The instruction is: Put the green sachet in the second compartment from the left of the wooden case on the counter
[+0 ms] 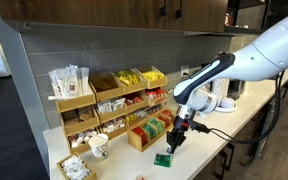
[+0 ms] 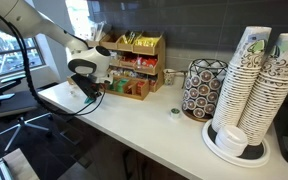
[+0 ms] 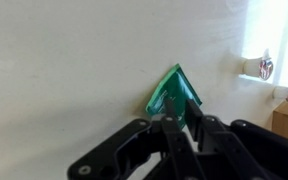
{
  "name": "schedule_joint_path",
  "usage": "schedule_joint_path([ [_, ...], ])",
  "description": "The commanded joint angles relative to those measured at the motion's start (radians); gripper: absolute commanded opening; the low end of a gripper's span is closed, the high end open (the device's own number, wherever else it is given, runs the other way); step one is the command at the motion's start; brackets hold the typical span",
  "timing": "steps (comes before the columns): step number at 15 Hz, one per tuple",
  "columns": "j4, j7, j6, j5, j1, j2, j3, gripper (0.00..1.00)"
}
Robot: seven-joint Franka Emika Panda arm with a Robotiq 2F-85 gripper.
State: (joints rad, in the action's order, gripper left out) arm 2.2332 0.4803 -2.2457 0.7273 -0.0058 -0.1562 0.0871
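Note:
The green sachet (image 3: 172, 90) lies below my gripper's (image 3: 182, 108) open fingers in the wrist view, with its far end fanning out over the pale counter (image 3: 64, 60). In an exterior view the sachet (image 1: 164, 159) is at the counter's (image 1: 199, 150) front edge, right under the gripper (image 1: 173, 145). The wooden case (image 1: 147, 131), its slots filled with coloured sachets, stands just behind the gripper, and it also shows in an exterior view (image 2: 134, 88). The gripper (image 2: 88, 95) hangs in front of the case; the sachet is visible under it. I can make out the second compartment.
A tall tiered wooden rack (image 1: 109, 95) stands behind the case. A paper cup (image 1: 99, 147) and a pale tray of white packets (image 1: 74, 166) lie beside it. A patterned holder (image 2: 202, 88) and stacked cups (image 2: 256, 85) stand farther along the counter.

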Motion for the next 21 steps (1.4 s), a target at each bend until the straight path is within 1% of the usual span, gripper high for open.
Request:
schedule_joint_path([
  [1,0.013,0.018,-0.019,0.010,0.003,-0.012,-0.001,0.51],
  [5,-0.007,0.025,-0.020,0.017,0.002,-0.043,0.003,0.81],
  [7,-0.016,0.025,-0.019,0.019,0.001,-0.059,0.005,0.87],
  [9,-0.025,0.030,-0.017,0.023,-0.001,-0.073,0.008,0.84],
  [10,-0.027,0.032,-0.016,0.025,-0.002,-0.078,0.009,0.79],
  [12,-0.035,0.045,-0.011,0.033,-0.005,-0.088,0.014,0.73],
  [13,-0.039,0.047,-0.010,0.036,-0.005,-0.091,0.016,0.66],
  [15,-0.046,0.051,-0.009,0.042,-0.005,-0.096,0.019,0.68],
  [16,-0.050,0.052,-0.010,0.043,-0.005,-0.099,0.021,0.65],
  [17,-0.052,0.053,-0.009,0.046,-0.006,-0.102,0.022,0.67],
  [18,-0.054,0.055,-0.009,0.047,-0.006,-0.104,0.023,0.61],
  [19,-0.056,0.057,-0.009,0.048,-0.006,-0.107,0.024,0.41],
  [20,-0.058,0.058,-0.009,0.049,-0.006,-0.109,0.024,0.37],
  [21,-0.058,0.061,-0.009,0.051,-0.007,-0.109,0.024,0.36],
])
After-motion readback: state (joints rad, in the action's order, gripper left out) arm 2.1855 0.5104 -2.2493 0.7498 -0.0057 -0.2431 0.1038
